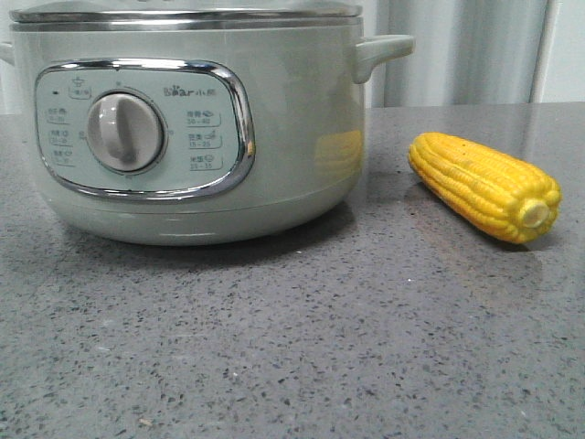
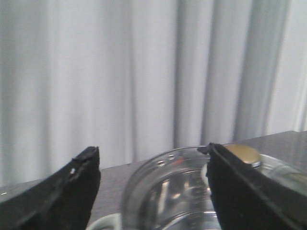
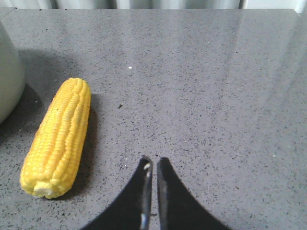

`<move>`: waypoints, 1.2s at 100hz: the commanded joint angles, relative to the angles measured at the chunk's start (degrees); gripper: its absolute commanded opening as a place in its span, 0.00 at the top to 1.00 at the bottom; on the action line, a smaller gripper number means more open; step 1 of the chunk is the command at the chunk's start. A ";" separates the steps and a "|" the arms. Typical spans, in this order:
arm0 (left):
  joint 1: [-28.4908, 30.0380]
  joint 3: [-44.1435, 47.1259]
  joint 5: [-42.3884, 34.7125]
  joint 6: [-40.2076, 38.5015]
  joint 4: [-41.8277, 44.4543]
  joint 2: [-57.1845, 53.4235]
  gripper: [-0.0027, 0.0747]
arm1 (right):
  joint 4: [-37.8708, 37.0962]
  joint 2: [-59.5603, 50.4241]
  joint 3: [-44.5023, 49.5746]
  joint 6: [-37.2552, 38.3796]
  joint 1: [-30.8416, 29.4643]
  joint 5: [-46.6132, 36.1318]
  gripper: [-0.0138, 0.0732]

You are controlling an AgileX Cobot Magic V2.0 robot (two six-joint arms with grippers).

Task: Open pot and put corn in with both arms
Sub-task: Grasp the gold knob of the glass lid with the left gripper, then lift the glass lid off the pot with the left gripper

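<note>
Standing on the grey speckled surface in the front view, the pot keeps its lid on, so its contents cannot be seen; a steel rim runs round the top and the grey dial faces the camera. To the right of the pot, apart from it, the corn lies on its side with its pale stub end turned away from the pot and toward the camera.

From the left wrist, the left gripper hangs just above the pot's glass lid, its fingers spread wide with nothing between them. A round knob shows behind one finger.

From the right wrist, the right gripper hovers over bare surface beside the corn, fingers nearly closed, only a narrow slit between them, holding nothing. The pot's wall edges in beyond the corn.
</note>
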 commanded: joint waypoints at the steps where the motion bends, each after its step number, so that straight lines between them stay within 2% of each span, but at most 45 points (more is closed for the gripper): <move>1: -4.03 -3.64 -7.78 -0.41 -0.14 4.56 0.41 | 0.04 0.69 -1.49 -0.29 0.03 -4.81 0.91; 22: -8.48 -10.70 -9.53 -0.41 4.26 15.54 0.41 | 0.04 0.69 -1.49 -0.29 0.03 -4.81 0.91; 46: -8.75 -17.91 -9.50 -0.41 4.26 24.58 0.41 | 0.04 0.69 -1.49 -0.29 0.03 -4.81 0.91; 62: -8.25 -20.43 -6.43 -0.41 3.81 27.41 0.41 | 0.04 0.69 -1.49 -0.29 0.03 -4.81 0.91; 91: -7.12 -20.59 -6.06 -0.41 3.66 28.19 0.37 | 0.04 0.69 -1.49 -0.29 0.03 -4.81 0.91; 106: -7.12 -20.59 -5.09 -0.41 3.66 28.19 0.42 | 0.04 0.69 -1.49 -0.29 0.03 -4.81 0.91; 120: -7.12 -20.59 -4.02 -0.41 3.66 28.19 0.59 | 0.04 0.69 -1.49 -0.29 0.03 -4.81 0.91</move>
